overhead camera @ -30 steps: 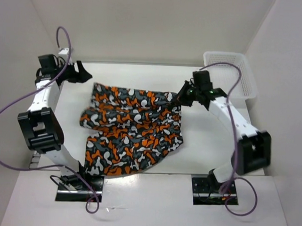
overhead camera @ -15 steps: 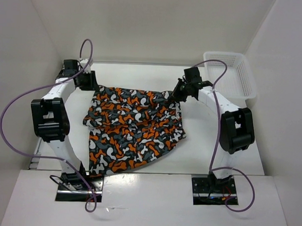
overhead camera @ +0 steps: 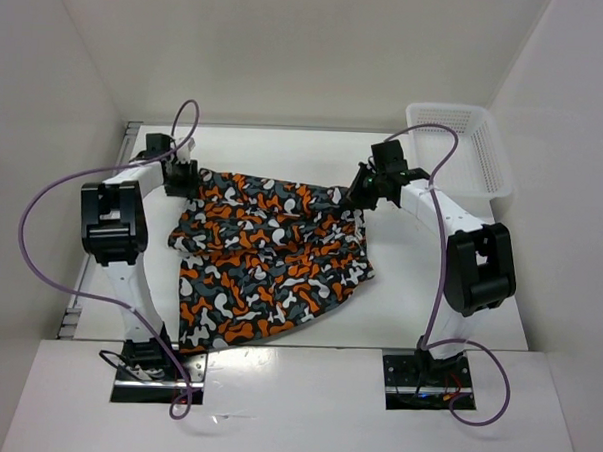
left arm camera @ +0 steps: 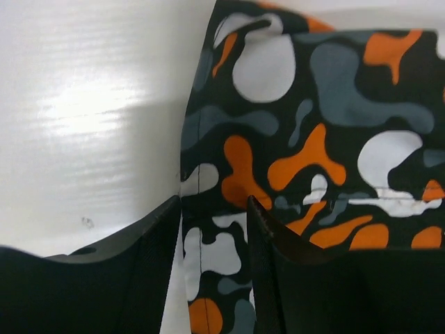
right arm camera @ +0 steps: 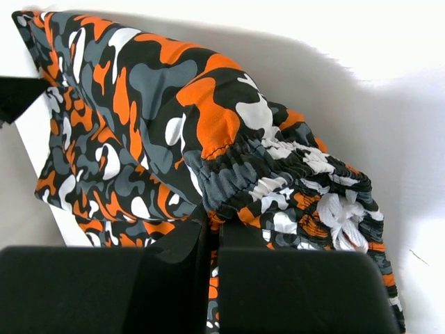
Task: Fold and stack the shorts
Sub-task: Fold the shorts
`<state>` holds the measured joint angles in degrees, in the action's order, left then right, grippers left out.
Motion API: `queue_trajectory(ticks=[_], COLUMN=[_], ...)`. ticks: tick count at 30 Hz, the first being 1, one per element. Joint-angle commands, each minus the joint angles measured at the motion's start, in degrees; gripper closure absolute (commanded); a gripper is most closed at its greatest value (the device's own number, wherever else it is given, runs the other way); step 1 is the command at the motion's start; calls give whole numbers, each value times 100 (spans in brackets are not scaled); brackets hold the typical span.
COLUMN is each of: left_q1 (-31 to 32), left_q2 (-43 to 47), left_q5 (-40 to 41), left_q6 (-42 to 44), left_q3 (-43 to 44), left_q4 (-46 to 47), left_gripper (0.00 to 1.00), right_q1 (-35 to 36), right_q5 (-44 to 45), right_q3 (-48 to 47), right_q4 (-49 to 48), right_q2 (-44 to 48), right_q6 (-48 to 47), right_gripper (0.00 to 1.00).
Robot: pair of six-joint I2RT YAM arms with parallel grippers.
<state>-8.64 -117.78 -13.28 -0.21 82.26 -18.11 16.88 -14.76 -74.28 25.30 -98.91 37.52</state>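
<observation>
Sitting at the far left corner of the shorts (overhead camera: 265,254), the left gripper (overhead camera: 182,179) points down at the white table (overhead camera: 419,281). Its fingers (left arm camera: 149,268) stand partway open, one on each side of the cloth's edge. They do not pinch it yet. The shorts lie spread in the middle of the table, between the two arms. At their far right corner the right gripper (overhead camera: 360,196) is squeezed tight on the waistband (right arm camera: 278,167). Past it, in the table's far right corner, stands a white basket (overhead camera: 449,109), apart from the shorts.

A second ago the left gripper hung high above the corner. It has come down to the corner, and the far edge is about as straight as before.

Only the left wrist view shows the stitched edge between the fingers. Only the right wrist view shows the bunched waistband and its white cord (right arm camera: 341,216).
</observation>
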Motion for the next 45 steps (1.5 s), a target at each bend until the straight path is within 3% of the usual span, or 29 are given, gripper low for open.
queue_trajectory(ticks=[1,2,3,7,14,18,24,29,34,35,37,38,41,45], left_q1=[152,153,153,205,205,-154,-366,-471,-524,-524,-524,-524,-524,-524], left_q2=[-299,-299,-229,87,597,1150,1678,1820,1977,1978,1829,1767,1592,1345], left_q5=[-139,-70,9,194,28,-446,-1369,-1862,-2240,-2293,-2450,-2504,-2504,-2636], left_q6=[21,21,21,21,21,21,21,21,21,21,21,21,21,21], left_q3=[168,168,115,45,45,-113,474,976,1091,1143,1204,1257,1450,1714], left_q4=[44,44,105,45,-61,9,62,307,659,764,930,932,1037,1037], left_gripper=[49,55,75,100,100,100,100,100,100,100,100,100,100,100], right_q1=[-45,-45,-45,-45,-45,-159,-422,-537,-1090,-1160,-1223,-1223,-1223,-1275], right_q5=[-9,-9,-9,-9,70,158,-9,-307,-1027,-1307,-1380,-1537,-1784,-1837], right_q3=[-16,-16,-16,-16,36,36,-367,-999,-861,-799,-1007,-1114,-1527,-1694], right_q4=[-236,-236,-236,-236,-174,-69,133,660,494,311,309,309,458,275], right_q2=[215,215,215,215,215,267,198,-40,-40,-40,-224,-312,-725,-831], right_q6=[-148,-148,-148,-148,-200,-323,-534,-1035,-1028,-1027,-975,-974,-1036,-896], right_gripper=[100,100,100,100,100,100,100,95,91,98,100,99,83,94])
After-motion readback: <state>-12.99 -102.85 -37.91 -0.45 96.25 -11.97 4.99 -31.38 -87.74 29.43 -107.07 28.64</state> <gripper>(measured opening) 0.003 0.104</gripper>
